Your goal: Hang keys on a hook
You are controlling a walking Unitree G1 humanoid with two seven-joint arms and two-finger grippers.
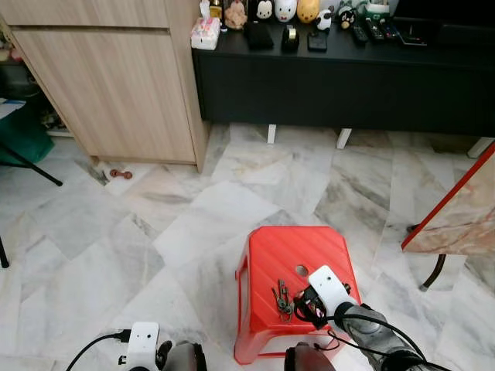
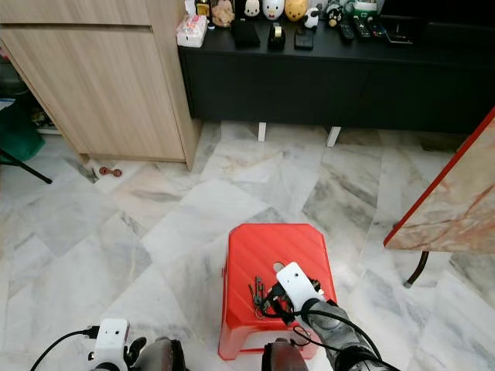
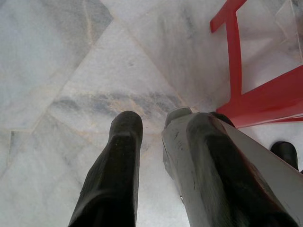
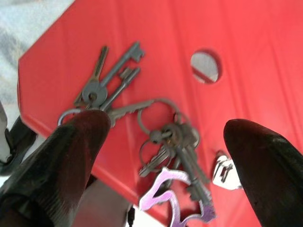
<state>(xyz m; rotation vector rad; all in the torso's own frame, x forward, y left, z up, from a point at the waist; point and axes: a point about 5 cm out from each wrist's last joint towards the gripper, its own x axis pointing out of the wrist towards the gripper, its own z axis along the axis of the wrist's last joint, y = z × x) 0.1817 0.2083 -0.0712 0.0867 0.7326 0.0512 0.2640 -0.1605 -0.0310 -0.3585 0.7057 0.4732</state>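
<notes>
A bunch of grey keys (image 1: 281, 299) on linked rings, with a purple tag (image 4: 173, 198), lies on the near half of a red plastic stool (image 1: 294, 247). My right gripper (image 4: 168, 132) hovers just above the keys and is open. One fingertip (image 4: 87, 130) is over the key blades and the other stands beside the rings; neither touches the keys. From the head, the right gripper (image 1: 303, 306) sits at the stool's near right. My left gripper (image 3: 151, 120) hangs low over the marble floor beside the stool's leg, its fingers close together and holding nothing.
A light wooden cabinet (image 1: 116, 77) stands at the back left. A black low console (image 1: 348, 85) with figurines and remotes runs along the back. A red-edged marble tabletop (image 1: 456, 209) juts in from the right. A small brown object (image 1: 120, 174) lies on the floor.
</notes>
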